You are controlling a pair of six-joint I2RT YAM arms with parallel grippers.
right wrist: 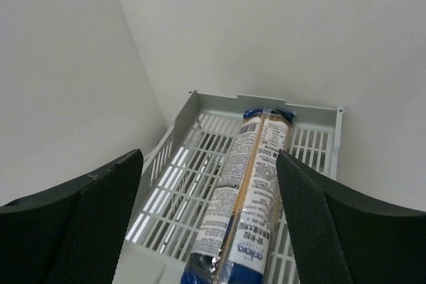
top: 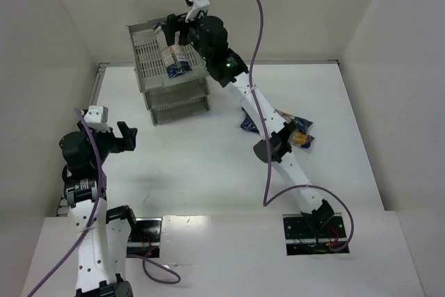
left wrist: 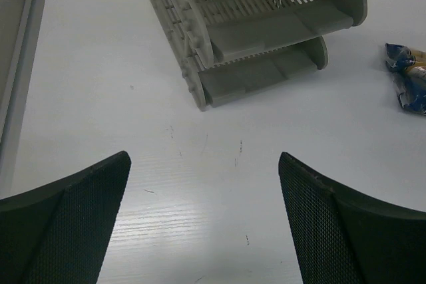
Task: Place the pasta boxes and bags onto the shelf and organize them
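One pasta packet with dark blue ends and white label patches lies lengthwise in the top tray of the grey shelf. Its far end rests against the back wall. My right gripper hangs open just above it, fingers apart on either side and not touching. From above, the same packet shows on the shelf under the right gripper. More pasta packets lie on the table, partly hidden by the right arm. My left gripper is open and empty over the table; in its wrist view it faces the shelf.
White walls close in behind and beside the shelf. A purple cable arcs over the right arm. The loose packets lie right of the shelf. A metal rail runs along the table's left edge.
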